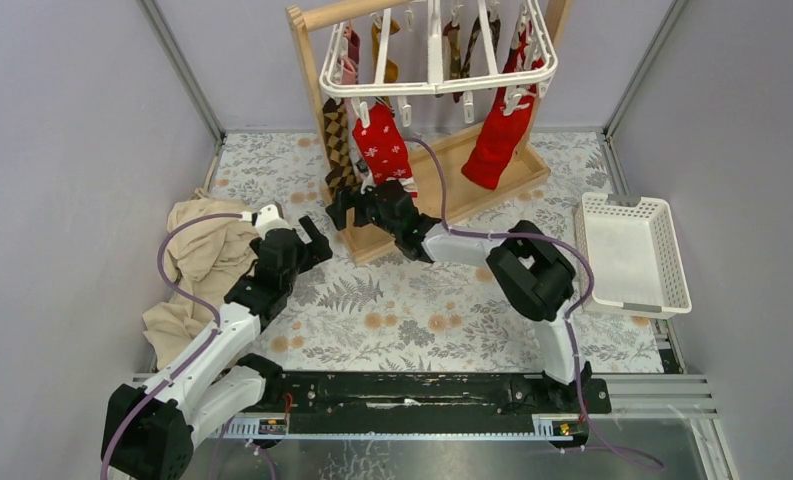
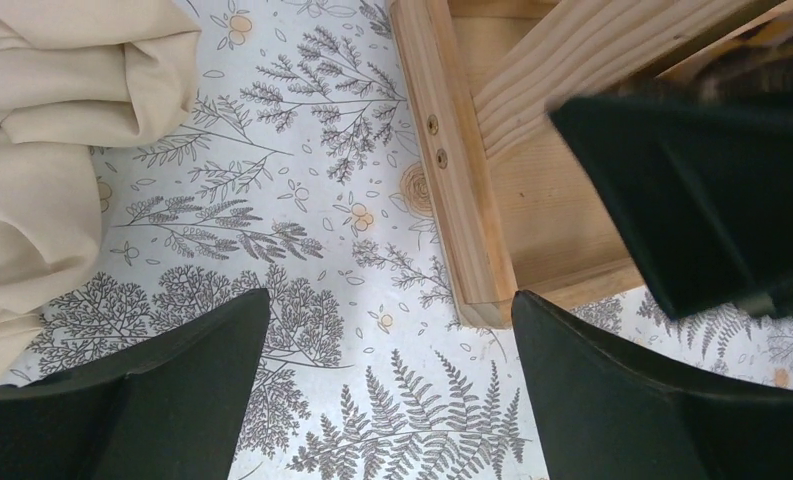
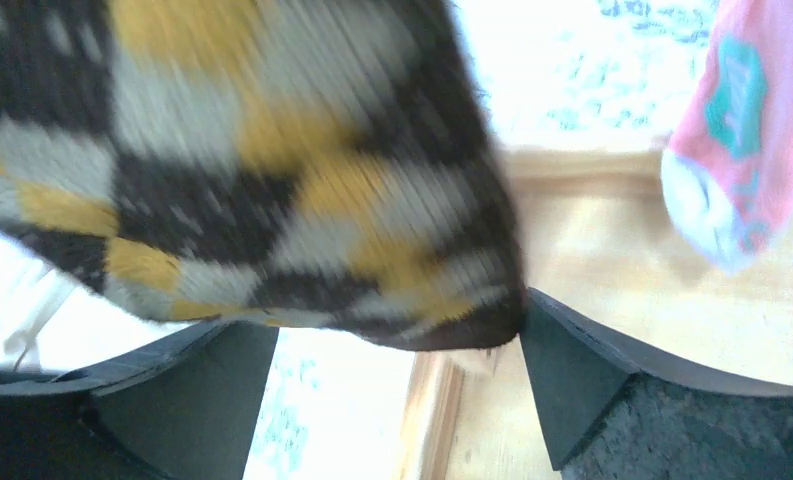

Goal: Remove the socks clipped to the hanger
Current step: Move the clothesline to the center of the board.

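Black fingers (image 3: pixel 182 390) of the right gripper (image 3: pixel 392 400) fill the bottom of its wrist view. They stand wide apart and pinch nothing. The toe of the argyle sock (image 3: pixel 272 180) hangs just above the gap and seems to touch the tip of the right-hand finger, but it is not gripped. This view is blurred, so I cannot tell the contact for sure.

The left gripper (image 2: pixel 390 310) is also spread open with nothing between its fingers. Under it is only the flowered table cover (image 2: pixel 302 240), and the near corner of the wooden rack (image 2: pixel 472 230) is just beside it.

From above, the hanger (image 1: pixel 432 88) hangs on the rack at the far middle of the table. All the socks that I can see are clipped to it:
- the argyle sock at the left
- the red sock with white marks (image 1: pixel 382 145) next to it
- the plain red sock (image 1: pixel 497 140) at the right
- the mustard sock (image 1: pixel 384 50), the pink sock (image 1: pixel 350 55) and some darker ones on the far side

No sock shows in the white basket (image 1: pixel 672 255) at the right. A beige cloth heap (image 1: pixel 207 260) lies at the left, and I cannot tell if it belongs to the task.

In my judgement the task is near its beginning. The right gripper is in place under the argyle sock, so this sock is probably the one in hand. Every visible sock must yet come off its clip.
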